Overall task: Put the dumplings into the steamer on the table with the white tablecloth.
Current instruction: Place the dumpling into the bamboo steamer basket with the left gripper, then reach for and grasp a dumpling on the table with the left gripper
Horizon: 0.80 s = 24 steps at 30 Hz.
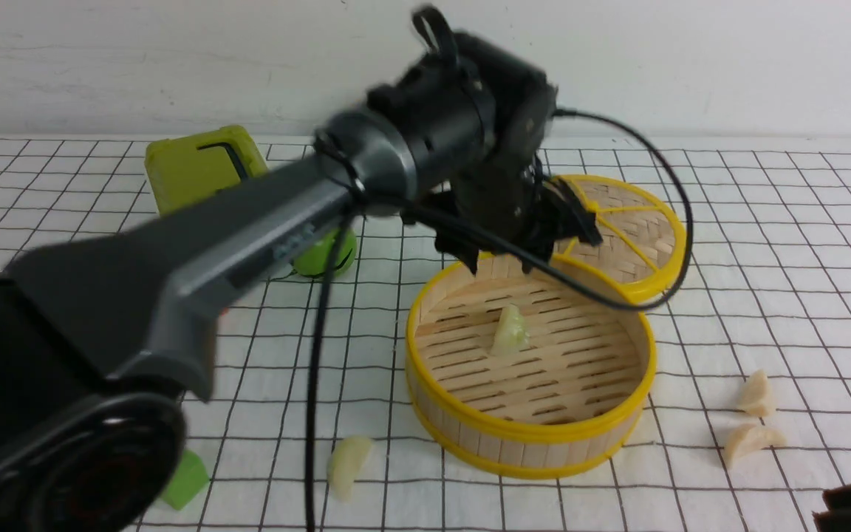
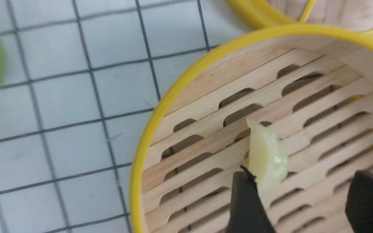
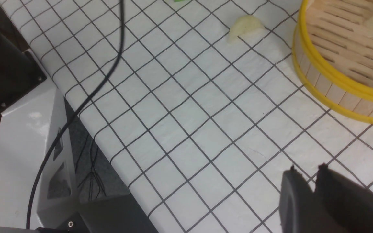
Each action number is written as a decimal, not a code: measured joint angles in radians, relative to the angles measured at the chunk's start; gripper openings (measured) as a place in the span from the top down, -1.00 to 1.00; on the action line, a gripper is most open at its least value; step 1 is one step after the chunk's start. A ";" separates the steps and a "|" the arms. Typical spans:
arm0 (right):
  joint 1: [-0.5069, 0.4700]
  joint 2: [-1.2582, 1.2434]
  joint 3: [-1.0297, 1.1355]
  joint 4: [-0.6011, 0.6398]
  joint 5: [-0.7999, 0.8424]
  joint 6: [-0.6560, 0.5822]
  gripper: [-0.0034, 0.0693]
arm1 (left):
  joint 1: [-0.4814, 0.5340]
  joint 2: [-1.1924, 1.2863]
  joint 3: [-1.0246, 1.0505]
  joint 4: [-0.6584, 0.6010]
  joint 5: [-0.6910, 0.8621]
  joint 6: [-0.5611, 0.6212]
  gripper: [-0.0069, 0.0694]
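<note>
1. White tablecloth [image 1: 765, 222] with a thin black grid is covering the table, and a plain pale wall is running behind it.
2. Steamer [image 1: 529, 436] is sitting open near the middle of the cloth. Its lid [image 1: 632, 229] is lying flat just behind it, appearing to touch the far rim.
3. One greenish dumpling [image 1: 509, 330] is resting on the slatted floor inside the steamer, near the centre and tipped up on its edge.
4. Left gripper [image 2: 306, 207] is hovering over the steamer's far rim with its jaws standing apart. In the left wrist view the dumpling is showing just beside one finger [image 2: 248, 200], not pinched between the two, so it is looking released.
5. Second greenish dumpling [image 1: 348, 462] is lying on the cloth outside the steamer, near the front-left of its wall.
6. Farther cream dumpling [image 1: 756, 394] and nearer cream dumpling [image 1: 750, 441] are lying close together on the cloth to the right of the steamer, clear of its wall.
7. Right gripper [image 3: 307, 168] is hanging high over the cloth on the near side of the steamer. Its jaws are sitting almost together with only a slit between them, gripping nothing.
8. Progress judgement: one dumpling of four is in and three are waiting outside, so the job is looking about a quarter done.
9. Green ball [image 1: 326, 255] is sitting to the left of the steamer and slightly behind it, and it is not part of the job.
</note>
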 joint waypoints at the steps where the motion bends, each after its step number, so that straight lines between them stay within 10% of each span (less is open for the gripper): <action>1: 0.000 0.000 0.000 0.000 -0.005 0.004 0.65 | 0.000 -0.051 -0.001 0.002 0.035 0.022 -0.24; 15: 0.000 -0.001 0.002 -0.003 -0.014 0.010 0.62 | 0.007 -0.559 0.546 0.007 0.128 0.074 -0.24; 24: 0.000 -0.001 0.002 -0.003 -0.022 0.011 0.62 | 0.007 -0.725 1.066 -0.018 -0.148 -0.063 -0.24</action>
